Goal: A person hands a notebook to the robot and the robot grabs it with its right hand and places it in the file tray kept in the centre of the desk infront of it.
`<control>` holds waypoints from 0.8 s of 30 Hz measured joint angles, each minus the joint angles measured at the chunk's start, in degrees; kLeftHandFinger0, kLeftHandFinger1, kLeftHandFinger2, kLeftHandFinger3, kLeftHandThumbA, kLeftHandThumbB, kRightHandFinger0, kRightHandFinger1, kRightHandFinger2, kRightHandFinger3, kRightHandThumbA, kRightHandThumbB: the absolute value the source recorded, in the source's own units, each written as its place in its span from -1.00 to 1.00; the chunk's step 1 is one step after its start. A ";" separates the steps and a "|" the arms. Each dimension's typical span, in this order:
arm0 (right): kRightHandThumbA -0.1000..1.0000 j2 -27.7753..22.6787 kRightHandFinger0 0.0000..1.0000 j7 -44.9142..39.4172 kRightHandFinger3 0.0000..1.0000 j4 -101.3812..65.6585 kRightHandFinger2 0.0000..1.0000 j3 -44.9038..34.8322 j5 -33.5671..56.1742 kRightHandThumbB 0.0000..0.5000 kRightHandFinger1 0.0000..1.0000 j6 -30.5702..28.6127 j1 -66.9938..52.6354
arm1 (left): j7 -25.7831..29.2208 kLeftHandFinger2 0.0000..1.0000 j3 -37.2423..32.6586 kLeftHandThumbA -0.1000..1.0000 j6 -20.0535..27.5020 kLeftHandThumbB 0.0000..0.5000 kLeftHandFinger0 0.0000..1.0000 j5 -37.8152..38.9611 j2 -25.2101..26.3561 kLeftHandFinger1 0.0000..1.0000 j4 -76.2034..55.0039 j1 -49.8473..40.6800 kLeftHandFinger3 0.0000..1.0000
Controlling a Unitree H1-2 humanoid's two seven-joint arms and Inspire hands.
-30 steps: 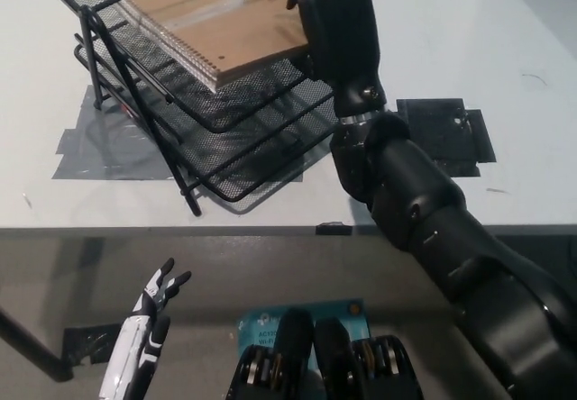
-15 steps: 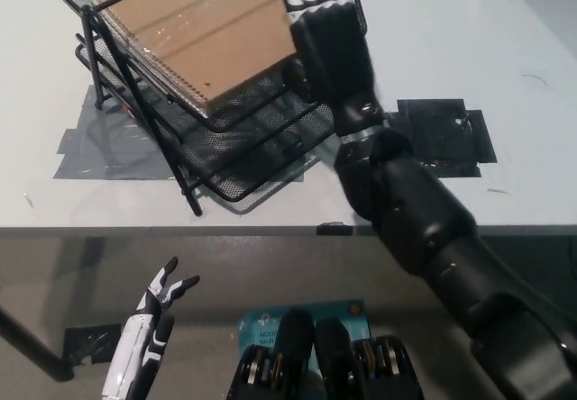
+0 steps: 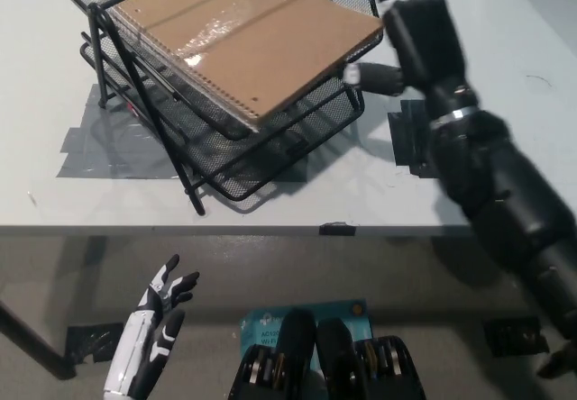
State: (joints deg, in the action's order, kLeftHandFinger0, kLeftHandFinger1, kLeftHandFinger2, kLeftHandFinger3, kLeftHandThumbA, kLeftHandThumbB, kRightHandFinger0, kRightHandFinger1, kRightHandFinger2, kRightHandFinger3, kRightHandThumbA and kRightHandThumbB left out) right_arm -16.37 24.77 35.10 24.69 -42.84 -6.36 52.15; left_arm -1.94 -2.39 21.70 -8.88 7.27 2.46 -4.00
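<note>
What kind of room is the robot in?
Probably an office or a lab set up like one. There is a white desk, a black wire file tray taped down on it, and a brown spiral notebook lying in the tray's top shelf.

1 view only: head camera, above the near edge of the desk (image 3: pixel 469 4), looking steeply down and forward. Desk fills the upper half of frame, floor below the near edge fills the lower half. File tray (image 3: pixel 270 148) sits close, toward the upper left; its far side runs off the top edge.
</note>
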 measured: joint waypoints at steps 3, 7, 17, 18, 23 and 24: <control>0.45 -3.60 1.00 -3.71 1.00 -2.66 1.00 0.59 3.17 0.89 1.00 1.43 -0.47 | 0.00 0.70 0.00 0.89 -0.16 0.15 0.76 0.00 0.00 0.72 0.07 0.51 1.00; 0.42 -7.93 1.00 -8.23 1.00 -5.56 1.00 1.10 7.17 1.00 1.00 3.30 -0.68 | 0.00 0.70 0.00 0.89 -0.25 0.13 0.69 0.00 0.00 0.70 0.10 1.16 1.00; 0.87 -16.70 1.00 -19.07 1.00 -13.71 1.00 2.79 17.73 1.00 1.00 8.19 -0.97 | 0.00 0.72 0.00 0.86 -0.56 0.16 0.69 0.00 0.00 0.73 0.15 1.95 1.00; 0.97 -17.89 1.00 -20.12 1.00 -15.18 1.00 2.82 19.18 0.97 1.00 8.81 -1.27 | 0.00 0.74 0.00 0.86 -0.62 0.14 0.69 0.00 0.00 0.73 0.15 2.05 1.00; 0.88 -23.36 1.00 -23.03 1.00 -22.65 1.00 2.23 24.80 1.00 1.00 10.88 -4.72 | 0.00 0.71 0.01 0.88 -0.84 0.13 0.66 0.00 0.01 0.72 0.16 2.42 1.00; 0.89 -23.85 1.00 -23.18 1.00 -23.58 1.00 2.07 25.37 1.00 1.00 11.07 -5.20 | 0.00 0.73 0.01 0.88 -0.85 0.11 0.69 0.00 0.01 0.73 0.16 2.45 1.00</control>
State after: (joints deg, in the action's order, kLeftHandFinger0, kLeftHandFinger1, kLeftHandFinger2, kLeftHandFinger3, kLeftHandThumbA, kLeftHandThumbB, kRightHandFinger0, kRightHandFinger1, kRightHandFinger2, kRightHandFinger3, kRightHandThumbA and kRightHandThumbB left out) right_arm -40.22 1.59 11.53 26.77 -17.47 4.71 46.95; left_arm -1.93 -2.39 20.85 -8.88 7.28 2.62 -1.54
